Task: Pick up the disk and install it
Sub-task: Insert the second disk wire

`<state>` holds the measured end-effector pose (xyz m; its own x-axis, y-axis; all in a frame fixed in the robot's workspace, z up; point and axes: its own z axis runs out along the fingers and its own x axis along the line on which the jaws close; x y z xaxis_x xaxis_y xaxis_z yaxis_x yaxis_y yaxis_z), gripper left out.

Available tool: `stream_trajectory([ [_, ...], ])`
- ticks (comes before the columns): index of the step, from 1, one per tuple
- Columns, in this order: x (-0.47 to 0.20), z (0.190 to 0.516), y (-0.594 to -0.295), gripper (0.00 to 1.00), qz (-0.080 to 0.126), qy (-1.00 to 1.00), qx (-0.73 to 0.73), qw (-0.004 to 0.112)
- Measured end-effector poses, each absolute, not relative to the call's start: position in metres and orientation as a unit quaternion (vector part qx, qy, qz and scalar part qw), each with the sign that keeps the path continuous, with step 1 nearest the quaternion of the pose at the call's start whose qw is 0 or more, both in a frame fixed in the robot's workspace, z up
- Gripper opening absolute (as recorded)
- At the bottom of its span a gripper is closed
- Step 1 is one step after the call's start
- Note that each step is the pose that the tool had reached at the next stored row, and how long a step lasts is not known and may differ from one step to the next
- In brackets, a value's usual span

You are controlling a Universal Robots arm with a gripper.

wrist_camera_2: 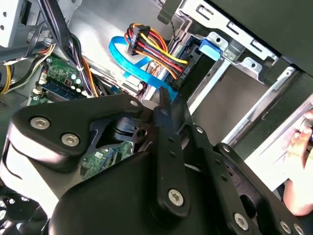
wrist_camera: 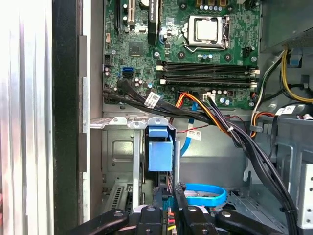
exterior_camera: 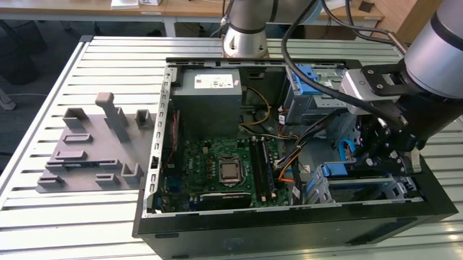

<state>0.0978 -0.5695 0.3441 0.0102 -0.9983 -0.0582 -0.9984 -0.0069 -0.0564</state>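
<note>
My tool (exterior_camera: 376,151) is low in the open computer case (exterior_camera: 289,227), at the exterior view's right, above the drive cage (exterior_camera: 361,184). It is part open; I cannot see the disk clearly.

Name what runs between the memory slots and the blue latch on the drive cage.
A bundle of black and orange cables crosses between memory slots and blue latch, in the first wrist view.

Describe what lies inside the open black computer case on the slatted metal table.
Inside the open black computer case: a green motherboard, a grey metal power supply box, bundled cables and silver drive cages with blue plastic latches. The black gripper covers part of the cages.
</note>
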Motion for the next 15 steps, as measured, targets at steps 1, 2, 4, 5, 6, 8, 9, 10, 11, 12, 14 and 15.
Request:
stream_trajectory([
  [1,0.0978,0.3454,-0.5695,0.24,0.001,0.704,-0.71,0.041],
  [2,0.0978,0.346,-0.5696,0.22,0.001,0.704,-0.71,0.041],
  [4,0.0978,0.3471,-0.5695,0.11,0.001,0.704,-0.71,0.041],
  [5,0.0978,0.3473,-0.5695,0.11,0.001,0.704,-0.71,0.041],
  [6,0.0978,0.3474,-0.5695,0.11,0.001,0.704,-0.71,0.041],
  [8,0.0978,0.3479,-0.5695,0.11,0.001,0.704,-0.71,0.041],
  [9,0.0978,0.3481,-0.5695,0.11,0.001,0.704,-0.71,0.041],
  [10,0.0978,0.3484,-0.5695,0.11,0.001,0.704,-0.71,0.04],
  [11,0.0978,0.3488,-0.5695,0.11,0.001,0.704,-0.71,0.04],
  [12,0.0978,0.3493,-0.5696,0.11,0.001,0.704,-0.71,0.04],
  [14,0.0978,0.35,-0.5695,0.11,0.001,0.704,-0.71,0.04],
  [15,0.0978,0.3504,-0.5695,0.11,0.001,0.704,-0.71,0.04],
])
